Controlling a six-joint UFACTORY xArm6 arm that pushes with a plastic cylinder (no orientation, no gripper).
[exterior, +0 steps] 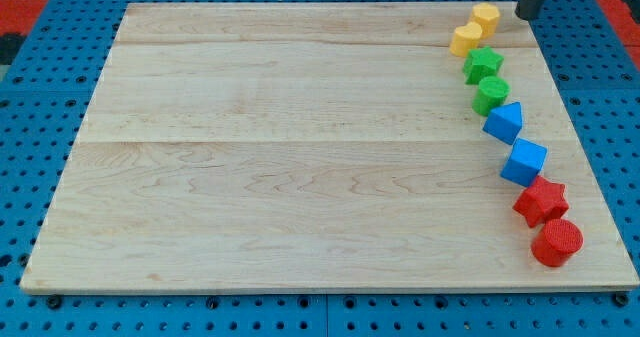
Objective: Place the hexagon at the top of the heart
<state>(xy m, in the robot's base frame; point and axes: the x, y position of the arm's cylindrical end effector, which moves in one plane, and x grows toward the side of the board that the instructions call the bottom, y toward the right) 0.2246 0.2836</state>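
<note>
The yellow hexagon [487, 18] sits near the view's top right corner of the wooden board [280, 157]. The yellow heart [465, 40] lies just below and to the left of it, touching it. My tip [527, 16] is at the board's top right edge, a short way to the right of the hexagon and not touching it. Only the lower end of the dark rod shows.
Below the heart, a curved row of blocks runs down the board's right side: a green star [483, 63], a green cylinder [491, 94], a blue triangle [505, 122], a blue cube [524, 162], a red star [541, 200] and a red cylinder [557, 242].
</note>
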